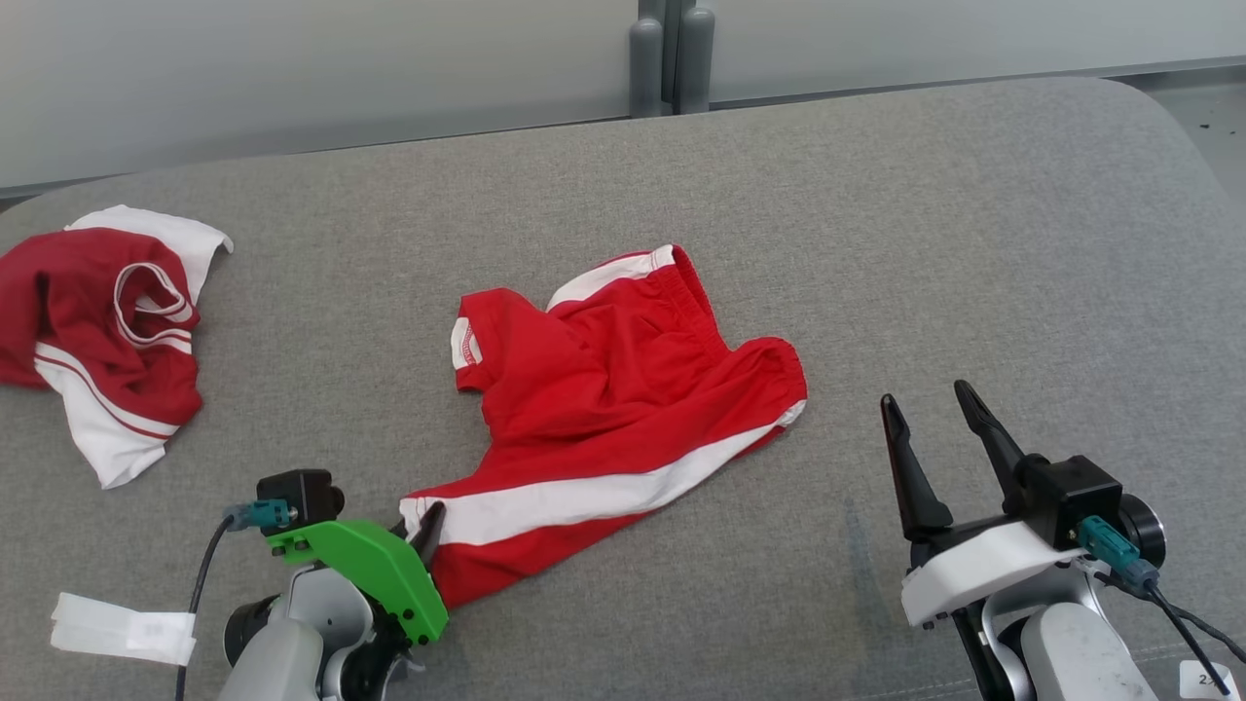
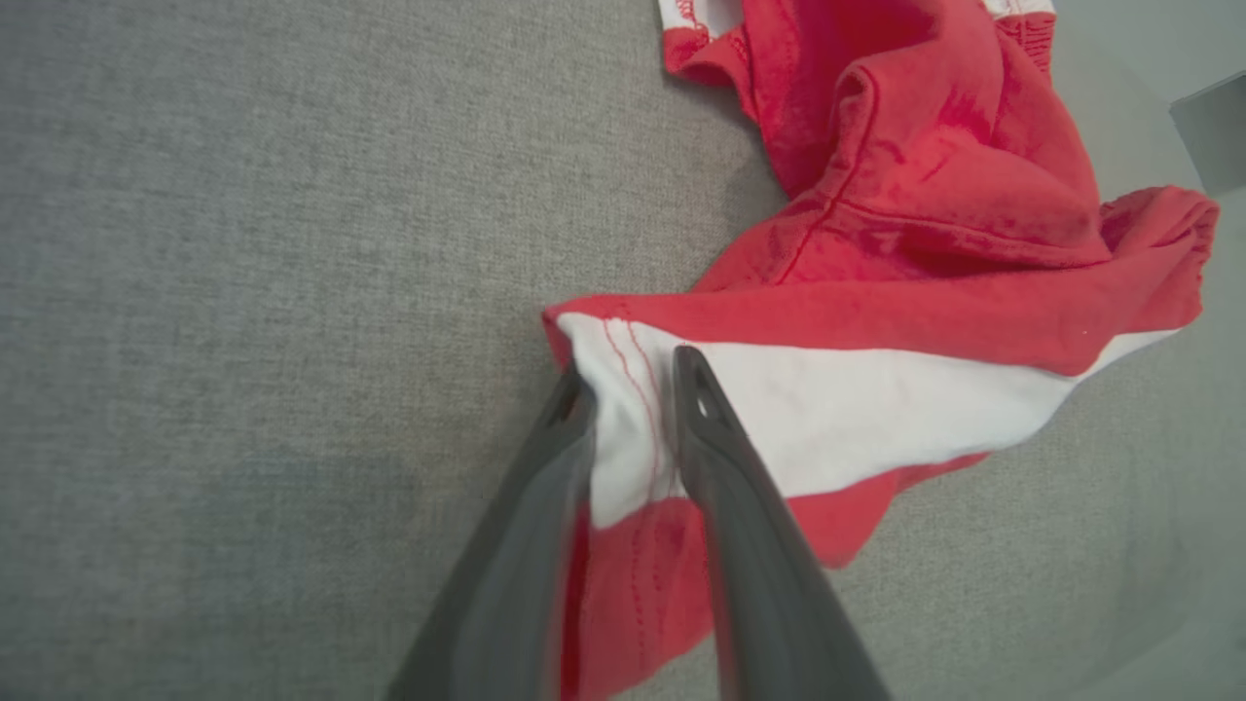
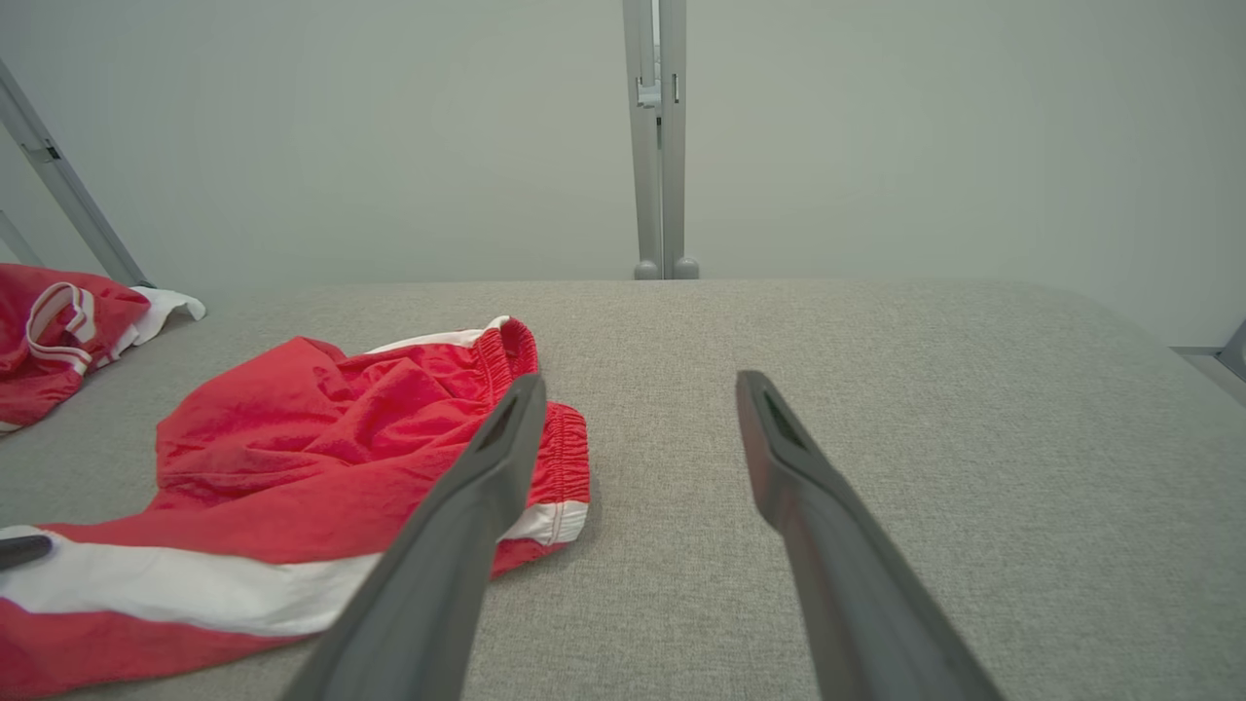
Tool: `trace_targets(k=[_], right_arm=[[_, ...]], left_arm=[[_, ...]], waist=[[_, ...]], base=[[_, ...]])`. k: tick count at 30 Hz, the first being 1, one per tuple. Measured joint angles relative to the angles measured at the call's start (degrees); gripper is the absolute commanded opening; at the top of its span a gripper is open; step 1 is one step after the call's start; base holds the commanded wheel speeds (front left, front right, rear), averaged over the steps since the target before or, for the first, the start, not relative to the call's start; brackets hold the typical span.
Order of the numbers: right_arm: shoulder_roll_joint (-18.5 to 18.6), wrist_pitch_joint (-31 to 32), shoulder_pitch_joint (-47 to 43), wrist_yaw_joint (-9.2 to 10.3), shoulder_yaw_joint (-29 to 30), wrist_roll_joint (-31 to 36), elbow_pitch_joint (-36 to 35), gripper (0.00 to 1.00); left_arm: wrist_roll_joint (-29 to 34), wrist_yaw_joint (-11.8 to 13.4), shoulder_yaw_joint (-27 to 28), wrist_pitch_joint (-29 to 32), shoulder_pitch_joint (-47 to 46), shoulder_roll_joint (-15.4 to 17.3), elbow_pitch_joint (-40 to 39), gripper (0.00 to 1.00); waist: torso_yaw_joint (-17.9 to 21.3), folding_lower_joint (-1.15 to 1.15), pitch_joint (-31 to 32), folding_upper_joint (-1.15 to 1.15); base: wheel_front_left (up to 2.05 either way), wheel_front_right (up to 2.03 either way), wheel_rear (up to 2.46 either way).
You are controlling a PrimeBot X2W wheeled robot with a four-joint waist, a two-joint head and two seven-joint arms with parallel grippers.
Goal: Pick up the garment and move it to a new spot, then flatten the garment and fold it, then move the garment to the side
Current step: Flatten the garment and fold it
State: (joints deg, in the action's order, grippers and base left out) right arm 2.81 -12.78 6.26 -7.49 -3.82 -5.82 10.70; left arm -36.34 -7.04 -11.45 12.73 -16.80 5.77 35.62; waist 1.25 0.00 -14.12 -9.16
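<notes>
The garment, red shorts with white side stripes and an elastic waistband, lies crumpled in the middle of the grey padded table. My left gripper is at its near-left corner. In the left wrist view the left gripper has its two fingers drawn in on either side of the white hem of the garment, with cloth bunched between them. My right gripper stands open above bare table, to the right of the shorts. In the right wrist view the right gripper holds nothing, and the garment lies to its left.
A second garment, dark red and white, is bunched at the table's far left. A white strip of tape lies near the front left edge. Grey posts stand behind the table's far edge.
</notes>
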Motion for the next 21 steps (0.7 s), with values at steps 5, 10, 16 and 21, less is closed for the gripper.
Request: trace_targets(k=[5,10,16,21], right_arm=[[0.0,-0.2,0.1,0.0,-0.1,0.0,0.2,1.0],[0.0,0.0,0.2,0.0,0.3,0.0,1.2,1.0],[0.5,1.6,1.6,0.0,0.4,1.2,6.7,1.0],[2.1,1.8,4.6,0.0,-3.5,0.4,13.1,1.0]], left_arm=[[-0.5,0.0,-0.8,1.0,0.1,0.5,-0.6,0.1],[-0.5,0.0,-0.7,-0.3,0.3,0.6,-2.0,0.0],[0.2,1.5,0.3,-3.8,1.6,1.9,-4.8,0.0],[0.1,2.7,1.1,-5.4,2.4,2.0,-5.9,0.0]], waist=[[-0.1,0.0,-0.1,0.0],[-0.2,0.0,-0.2,0.0],[-0.8,0.0,-0.6,0.0],[-1.9,0.0,-1.0,0.0]], base=[[0.0,0.0,0.0],[0.0,0.0,0.0],[0.0,0.0,0.0],[0.0,0.0,0.0]])
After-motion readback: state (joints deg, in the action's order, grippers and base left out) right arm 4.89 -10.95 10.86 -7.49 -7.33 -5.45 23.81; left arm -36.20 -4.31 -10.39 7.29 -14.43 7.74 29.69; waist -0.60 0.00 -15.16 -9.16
